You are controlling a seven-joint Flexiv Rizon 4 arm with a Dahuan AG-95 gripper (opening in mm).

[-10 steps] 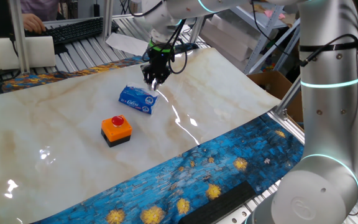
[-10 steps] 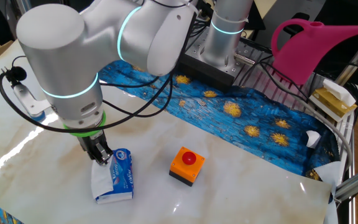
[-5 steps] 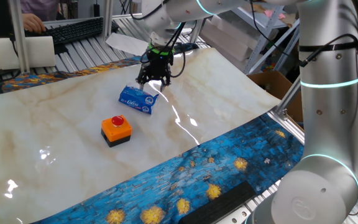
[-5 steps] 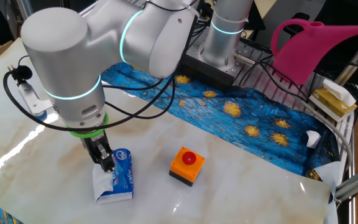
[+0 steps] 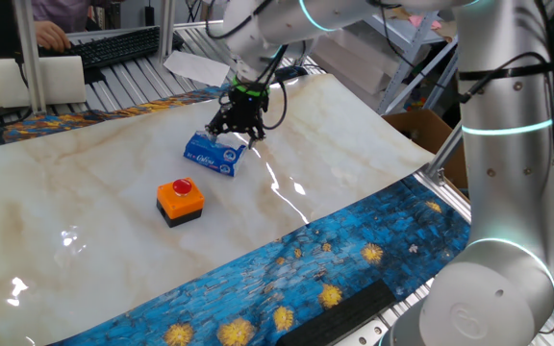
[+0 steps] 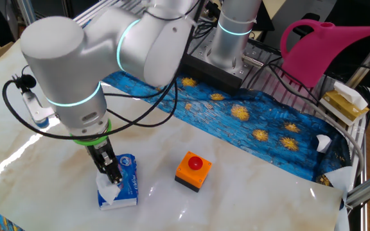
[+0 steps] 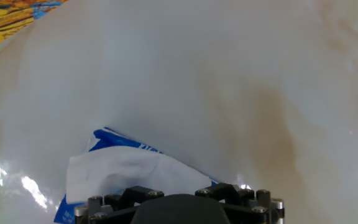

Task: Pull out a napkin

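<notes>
The blue packet lies on the marble table; it also shows in the other fixed view and in the hand view. The white napkin sticks out of the packet's end as a crumpled flap, small in one fixed view and large in the hand view. My gripper is tilted and low over that end, its fingers wide open over the napkin; one fixed view shows it there too. In the hand view only the black gripper body shows; the fingertips are hidden.
An orange box with a red button stands on the table beside the packet, also in the other fixed view. A blue patterned cloth covers the table's edge. A stiff white sheet lies behind. A pink watering can stands to one side.
My gripper has hardly moved and is still over the packet's end. The napkin flap, earlier spread out beside the packet, is now bunched smaller under the fingers.
</notes>
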